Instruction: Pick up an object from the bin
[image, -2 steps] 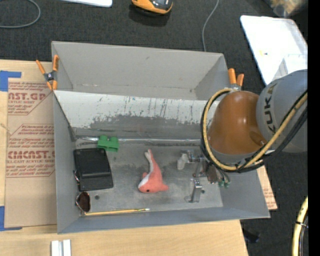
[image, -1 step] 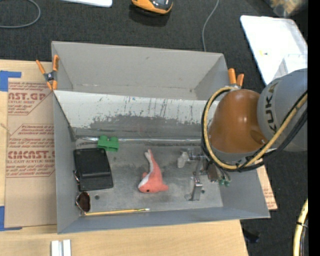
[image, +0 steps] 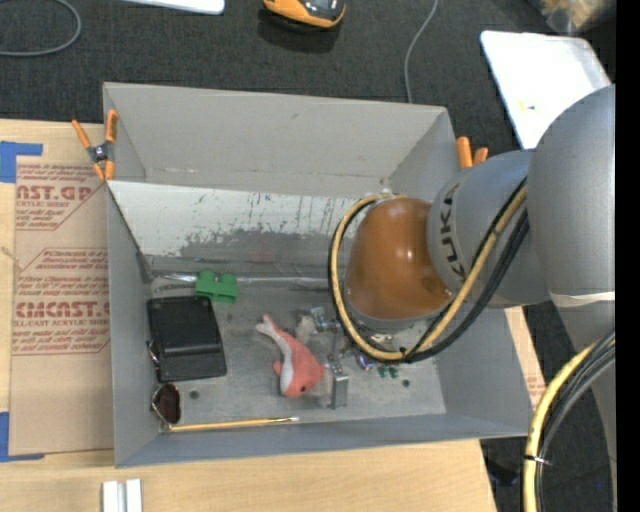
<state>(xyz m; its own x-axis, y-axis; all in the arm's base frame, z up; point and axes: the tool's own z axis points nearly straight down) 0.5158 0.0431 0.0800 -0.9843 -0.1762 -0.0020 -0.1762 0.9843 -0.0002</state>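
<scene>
Hand (image: 337, 382) hangs low over the bin (image: 280, 140) floor, a pink fish-shaped toy (image: 293, 366) just beside it, apparently the grasp target; whether the hand is open cannot be told.

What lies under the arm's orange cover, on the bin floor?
A pink fish toy lies beside its lower edge; the floor directly beneath the cover is hidden.

Gripper (image: 336, 379) is low in the grey bin (image: 270, 140), just right of a pink fish-shaped toy (image: 295, 366); contact can't be told. Black box (image: 186, 338) lies left of the toy, green block (image: 217, 287) up-left of it. Brown round piece (image: 166, 403) and thin yellow stick (image: 235, 424) lie down-left of it, along the front wall.
</scene>
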